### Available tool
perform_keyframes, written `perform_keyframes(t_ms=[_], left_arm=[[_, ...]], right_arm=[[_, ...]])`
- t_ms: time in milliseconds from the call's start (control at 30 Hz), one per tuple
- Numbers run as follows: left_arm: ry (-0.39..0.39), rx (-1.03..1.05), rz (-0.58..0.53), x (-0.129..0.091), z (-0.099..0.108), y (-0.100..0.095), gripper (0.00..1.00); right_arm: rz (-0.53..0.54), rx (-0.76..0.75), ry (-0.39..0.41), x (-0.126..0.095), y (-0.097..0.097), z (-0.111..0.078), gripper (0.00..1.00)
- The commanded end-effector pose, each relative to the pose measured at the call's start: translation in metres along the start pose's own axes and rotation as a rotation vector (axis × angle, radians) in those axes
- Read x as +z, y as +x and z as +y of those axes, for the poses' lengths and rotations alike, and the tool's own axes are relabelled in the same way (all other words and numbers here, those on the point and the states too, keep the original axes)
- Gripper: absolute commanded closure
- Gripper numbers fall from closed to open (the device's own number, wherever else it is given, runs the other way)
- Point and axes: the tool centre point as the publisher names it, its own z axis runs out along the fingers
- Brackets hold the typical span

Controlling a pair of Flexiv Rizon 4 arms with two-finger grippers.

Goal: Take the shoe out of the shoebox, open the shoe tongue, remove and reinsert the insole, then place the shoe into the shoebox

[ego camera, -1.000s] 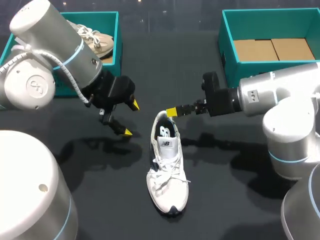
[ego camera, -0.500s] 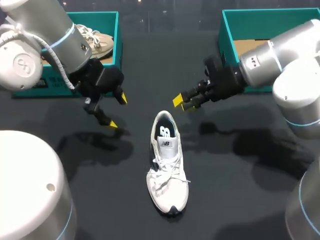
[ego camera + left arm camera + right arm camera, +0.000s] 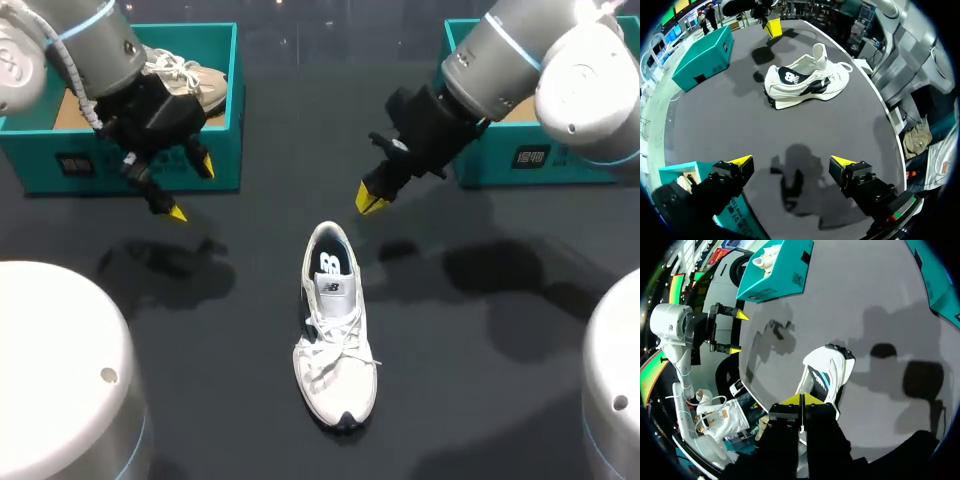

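At centre frame the white sneaker (image 3: 335,330) lies on the dark table (image 3: 480,390), outside the teal shoebox (image 3: 520,158) at upper right. Upper left, the left gripper (image 3: 191,188) hangs with fingers spread; the right gripper (image 3: 370,198) has its tips pressed together on nothing.

Shoe (image 3: 335,330) on table (image 3: 480,340), centre. Left box (image 3: 40,160), second shoe (image 3: 195,82) in it, behind our left gripper (image 3: 190,187); right box (image 3: 560,160) behind our right gripper (image 3: 372,198).
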Motion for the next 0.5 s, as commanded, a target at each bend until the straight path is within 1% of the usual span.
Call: perform_keyframes(t_ms=[33, 467, 500], left_arm=[[-0.001, 0.002, 0.022, -0.0119, 0.0032, -0.0046, 0.00], [-0.001, 0.002, 0.022, -0.0119, 0.0032, -0.0046, 0.00], [-0.014, 0.028, 0.033, -0.0137, 0.0071, -0.0062, 0.00]], right_arm=[[-0.239, 0.086, 0.030, 0.0015, 0.0105, 0.0009, 1.00], [-0.239, 0.086, 0.030, 0.0015, 0.0105, 0.0009, 1.00], [-0.257, 0.095, 0.021, 0.0098, 0.0129, 0.0014, 1.00]])
